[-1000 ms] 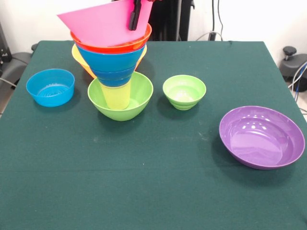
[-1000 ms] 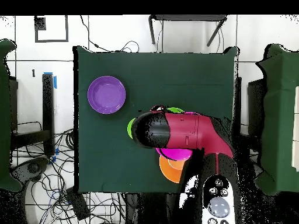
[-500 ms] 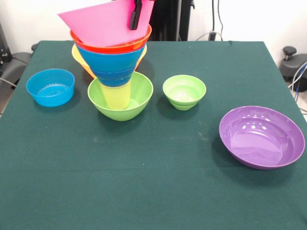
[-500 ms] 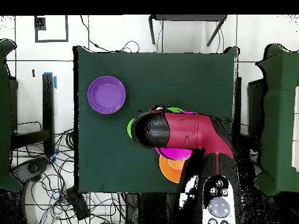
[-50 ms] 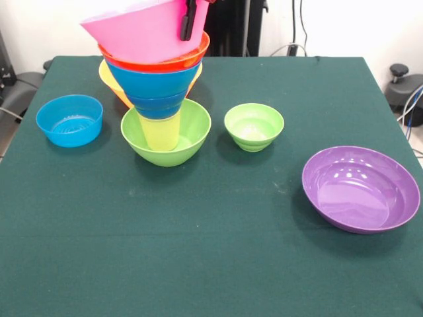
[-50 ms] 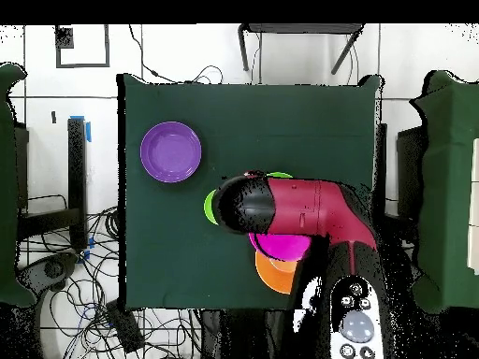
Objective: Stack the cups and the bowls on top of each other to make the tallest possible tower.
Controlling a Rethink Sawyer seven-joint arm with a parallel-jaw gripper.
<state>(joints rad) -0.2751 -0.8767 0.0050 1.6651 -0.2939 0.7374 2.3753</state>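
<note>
We judged the topping step in hand: the pincer [image 5: 188,23] was clamped on the rim of the tilted pink bowl [image 5: 142,33] atop the tower [image 5: 158,92] at the counter's [image 5: 218,244] far side, so leveling and releasing it seemed next.

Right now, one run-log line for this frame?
gripper: shut on tilted pink plastic bowl | bowl: atop tower | loose: purple bowl

A robotics lab: a green-clothed worktop [image 6: 243,122] ringed by loose cables [image 6: 103,308] on a tiled floor [image 6: 178,51], a red robot arm [image 6: 309,210] reaching over it.
</note>
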